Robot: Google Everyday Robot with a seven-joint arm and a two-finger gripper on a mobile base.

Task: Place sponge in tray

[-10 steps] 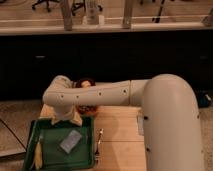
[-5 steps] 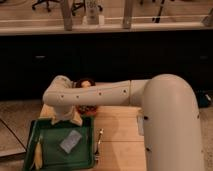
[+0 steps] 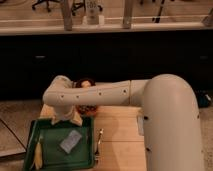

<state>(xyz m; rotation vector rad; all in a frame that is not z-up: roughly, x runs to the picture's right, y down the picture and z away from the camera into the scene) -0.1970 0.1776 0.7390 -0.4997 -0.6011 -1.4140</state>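
Observation:
The pale grey-blue sponge (image 3: 71, 141) lies flat inside the dark-green tray (image 3: 89, 159), near its middle. The tray sits at the left of the wooden table. My white arm reaches from the right across the table and bends down over the tray's far edge. The gripper (image 3: 64, 118) hangs just above and behind the sponge, at the tray's back rim, apart from the sponge.
A yellow object (image 3: 37, 156) lies along the tray's left side. A dark bowl-like object (image 3: 86, 85) sits behind the arm. A thin utensil (image 3: 99, 139) lies just right of the tray on the wooden table (image 3: 120, 145). A dark counter front stands beyond.

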